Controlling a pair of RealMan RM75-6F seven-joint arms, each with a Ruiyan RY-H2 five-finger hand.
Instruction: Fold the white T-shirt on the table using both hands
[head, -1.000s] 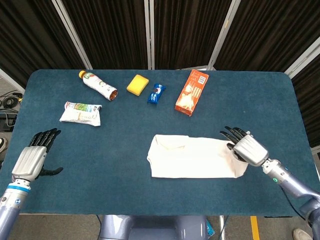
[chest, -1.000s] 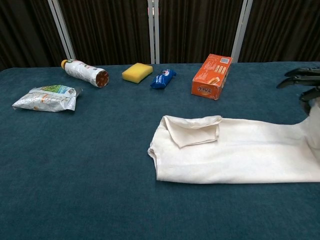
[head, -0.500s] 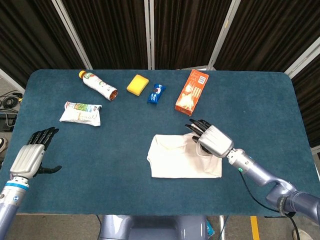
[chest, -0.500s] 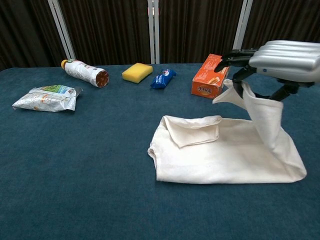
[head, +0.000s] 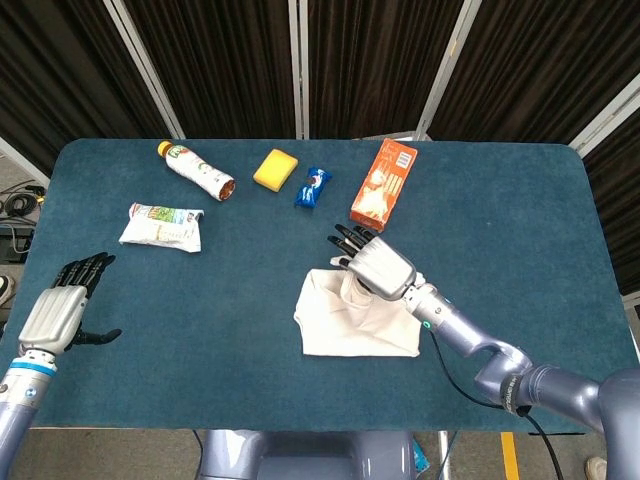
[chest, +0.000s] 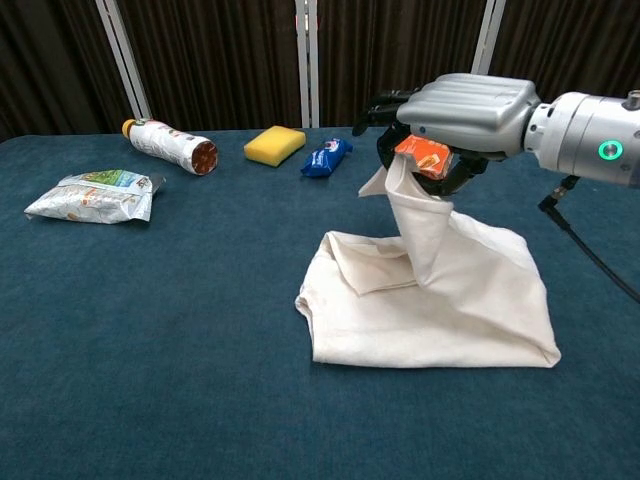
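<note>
- One hand does the work here: right hand (chest: 455, 105) pinches the right edge of the white T-shirt (chest: 430, 300), lifted clear of the table (head: 500, 220) & carried over the shirt's middle, prob. to lay that end onto the left part for a fold.
- Shirt sits centre-right on table, near the front edge; rest of the cloth lies flat, already narrow w/ a flap folded in at the left end.
- Left hand (head: 62, 312) is well apart at the table's front-left corner, fingers spread, holding nothing; task wants both hands, so it looks idle for now.
- Other stuff, all behind the shirt: orange box (head: 383, 184) nearest, just beyond the raised hand; blue packet (head: 312, 187), yellow sponge (head: 274, 168), bottle (head: 195, 170), snack bag (head: 162, 226) further left.
- Nothing lies on the landing spot; box is the only thing close enough to bump, I'd say.
</note>
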